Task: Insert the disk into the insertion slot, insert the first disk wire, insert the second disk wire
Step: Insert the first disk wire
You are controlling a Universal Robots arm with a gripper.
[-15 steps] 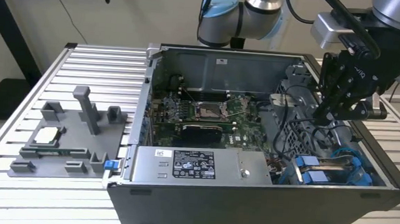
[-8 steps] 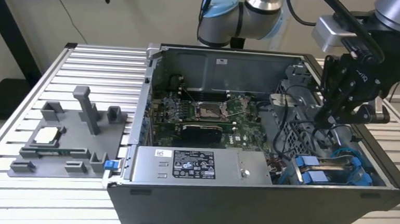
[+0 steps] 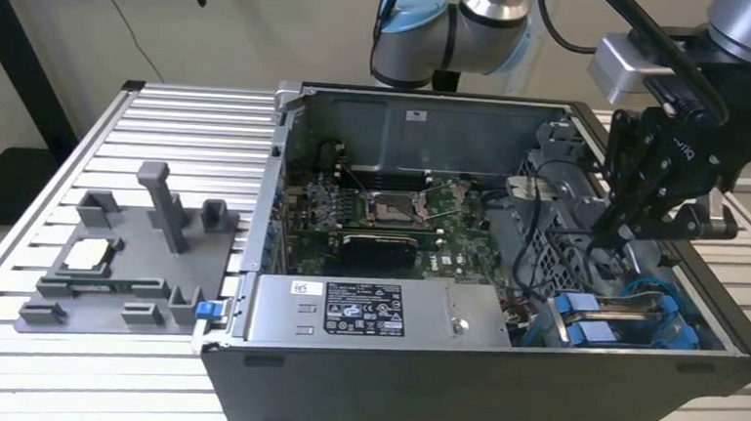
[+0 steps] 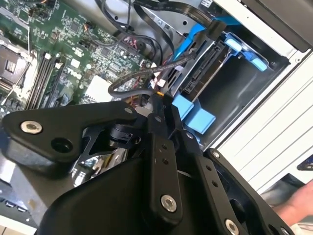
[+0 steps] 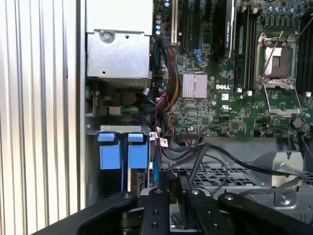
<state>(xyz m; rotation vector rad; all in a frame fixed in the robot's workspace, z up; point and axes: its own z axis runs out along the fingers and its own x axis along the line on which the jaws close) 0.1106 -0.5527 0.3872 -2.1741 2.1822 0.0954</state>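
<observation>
Tool (image 4: 159,99): fingers drawn together, pinching the end of a black wire (image 4: 142,74) that loops back toward the drive bay. Just beyond the fingertips lies the disk (image 4: 205,66), seated in its blue frame (image 4: 193,111) inside the insertion slot (image 4: 234,93). In the exterior view the tool reaches down into the open computer case (image 3: 469,392) just above that slot, at the case's near corner on the exterior view's right. The case rests on the ribbed bench (image 3: 185,130).
</observation>
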